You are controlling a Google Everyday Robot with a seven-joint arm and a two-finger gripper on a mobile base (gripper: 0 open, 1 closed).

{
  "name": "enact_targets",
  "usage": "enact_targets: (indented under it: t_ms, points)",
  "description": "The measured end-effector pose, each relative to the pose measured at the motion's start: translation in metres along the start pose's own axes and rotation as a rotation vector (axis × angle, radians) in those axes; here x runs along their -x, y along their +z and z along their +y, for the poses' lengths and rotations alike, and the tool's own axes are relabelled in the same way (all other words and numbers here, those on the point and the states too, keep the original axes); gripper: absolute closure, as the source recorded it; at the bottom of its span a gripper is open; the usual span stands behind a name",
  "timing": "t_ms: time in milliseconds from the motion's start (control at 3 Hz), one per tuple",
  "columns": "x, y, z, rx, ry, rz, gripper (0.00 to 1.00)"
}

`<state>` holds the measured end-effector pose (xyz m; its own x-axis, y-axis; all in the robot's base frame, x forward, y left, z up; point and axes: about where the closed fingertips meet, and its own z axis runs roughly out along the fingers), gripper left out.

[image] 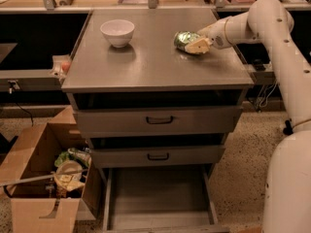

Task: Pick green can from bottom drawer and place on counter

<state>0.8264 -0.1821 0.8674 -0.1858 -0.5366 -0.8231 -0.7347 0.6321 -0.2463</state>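
Observation:
The green can (pixel 181 39) lies on the counter (pixel 155 64) near its back right part, shiny and crinkled. My gripper (pixel 192 43) reaches in from the right on the white arm and is opening to let go of the green can, with one cream finger (pixel 197 46) in front of it. The can looks to be resting on the counter top. The bottom drawer (pixel 158 195) is pulled out at the foot of the cabinet and its grey floor shows nothing in it.
A white bowl (pixel 117 32) stands on the counter at the back left. The two upper drawers with black handles (pixel 159 120) are pushed in. An open cardboard box (pixel 34 178) with rubbish sits on the floor to the left of the cabinet.

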Motion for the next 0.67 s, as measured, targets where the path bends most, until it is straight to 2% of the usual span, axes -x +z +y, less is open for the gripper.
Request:
enact_targets:
  t_ms: [333,667]
  points:
    - [0.0,0.0,0.0,0.0,0.0,0.0,0.0]
    - [0.0061,-0.0015,0.0001,0.004,-0.002,-0.023,0.0]
